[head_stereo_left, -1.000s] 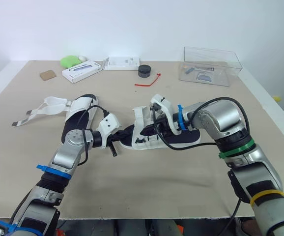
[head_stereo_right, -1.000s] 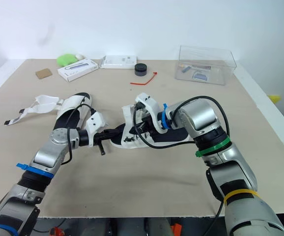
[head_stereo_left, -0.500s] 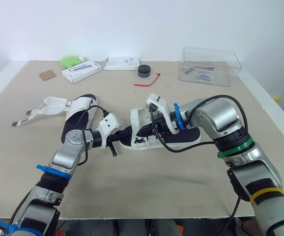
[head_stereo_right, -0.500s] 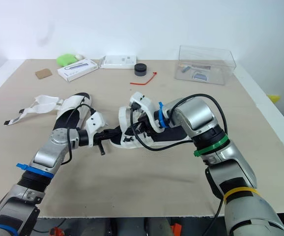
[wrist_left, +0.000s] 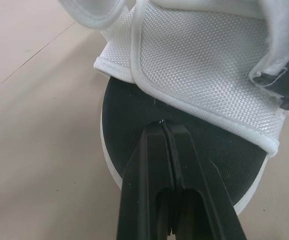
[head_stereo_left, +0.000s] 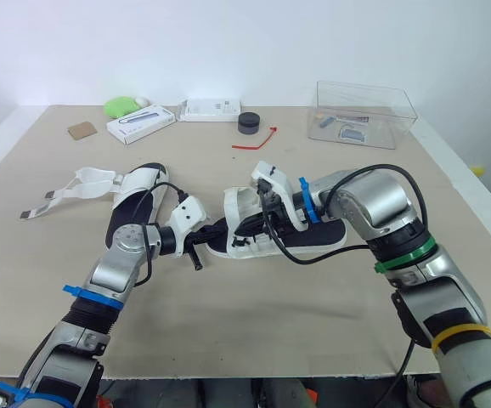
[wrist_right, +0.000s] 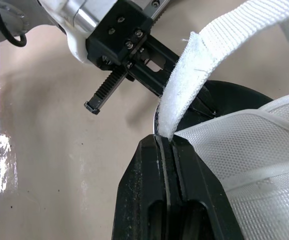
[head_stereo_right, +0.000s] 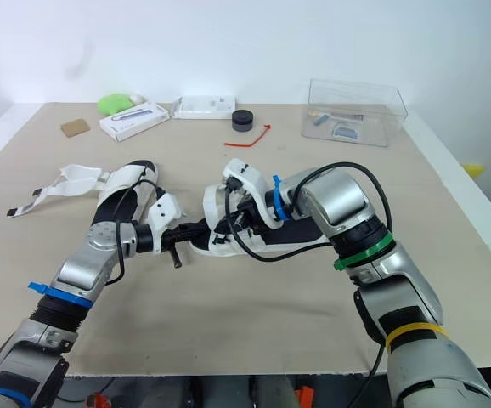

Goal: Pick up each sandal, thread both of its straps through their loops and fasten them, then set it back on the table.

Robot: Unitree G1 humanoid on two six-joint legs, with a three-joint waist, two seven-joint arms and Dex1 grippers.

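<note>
A white-strapped sandal with a black insole (head_stereo_left: 324,237) lies at the table's middle, held from both sides. My left gripper (head_stereo_left: 217,229) is shut on the sole's toe edge (wrist_left: 134,107), its fingers (wrist_left: 157,150) pressed together there. My right gripper (wrist_right: 164,141) is shut on a white strap (wrist_right: 204,55) of this sandal, just above the mesh upper (wrist_right: 249,145); the strap rises free from the pinch. The second sandal (head_stereo_left: 137,190) lies flat to the left, its straps (head_stereo_left: 76,185) spread open on the table.
Along the far edge stand a clear plastic box (head_stereo_left: 366,115), a black round puck (head_stereo_left: 250,122), a red tie (head_stereo_left: 257,139), two white boxes (head_stereo_left: 141,123) (head_stereo_left: 210,109), a green object (head_stereo_left: 122,105) and a brown square (head_stereo_left: 82,130). Bare table lies in front of the sandal.
My right gripper has shifted slightly left with the strap in it, pulling the upper toward the toe. The left gripper and the left sandal have stayed put.
</note>
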